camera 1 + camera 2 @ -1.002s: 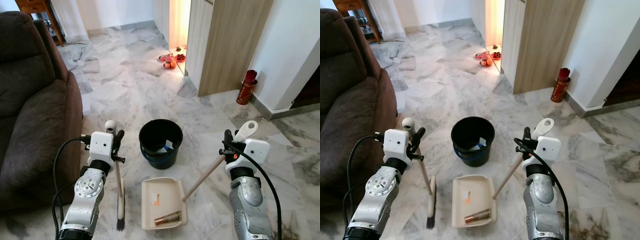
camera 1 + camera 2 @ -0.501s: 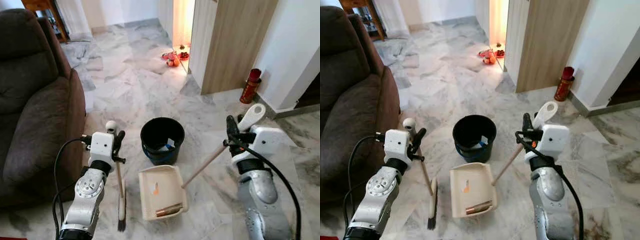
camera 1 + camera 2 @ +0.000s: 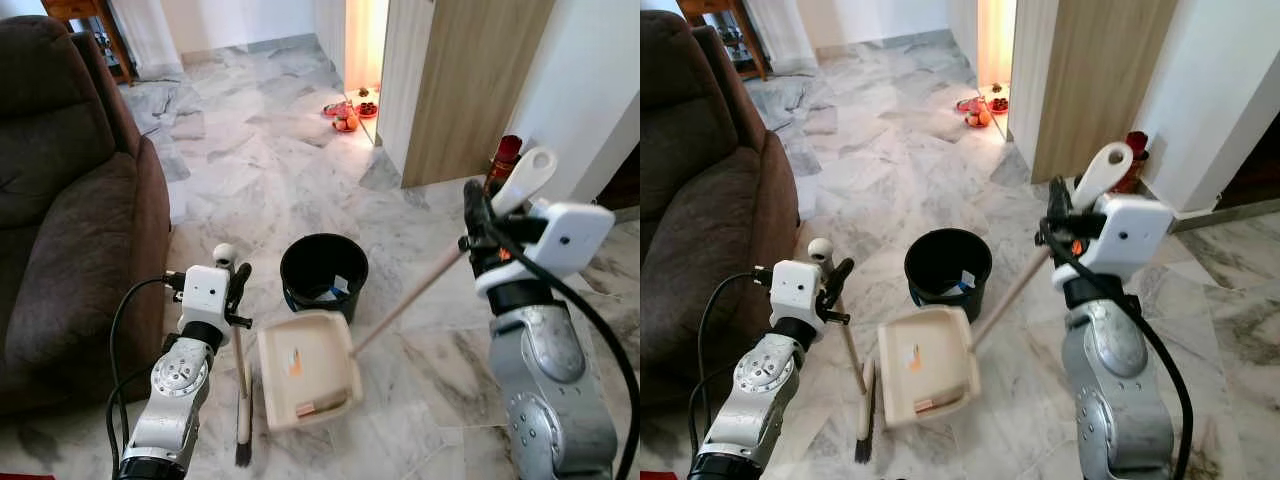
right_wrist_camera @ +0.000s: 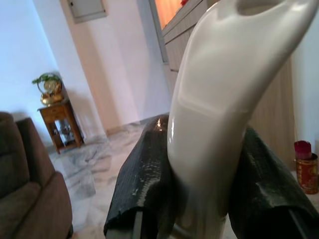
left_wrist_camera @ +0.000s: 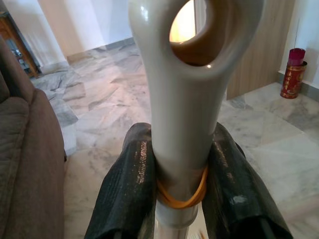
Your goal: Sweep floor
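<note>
Your right gripper [image 3: 478,222]: clamped on dustpan [image 3: 305,368] handle, pan tilted near bucket [image 3: 323,275].
Your left gripper [image 3: 238,285]: clamped on broom [image 3: 241,400].

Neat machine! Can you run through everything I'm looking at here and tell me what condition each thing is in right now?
Cream plastic dustpan: lifted, tilted, small debris inside.
Long-handled cream brush: upright, bristles on the marble floor.
Black round bucket: upright, open, scraps inside.
Left gripper: shut on the brush handle.
Right gripper: shut on the dustpan handle.
Red cylindrical tin: standing by the wall.
</note>
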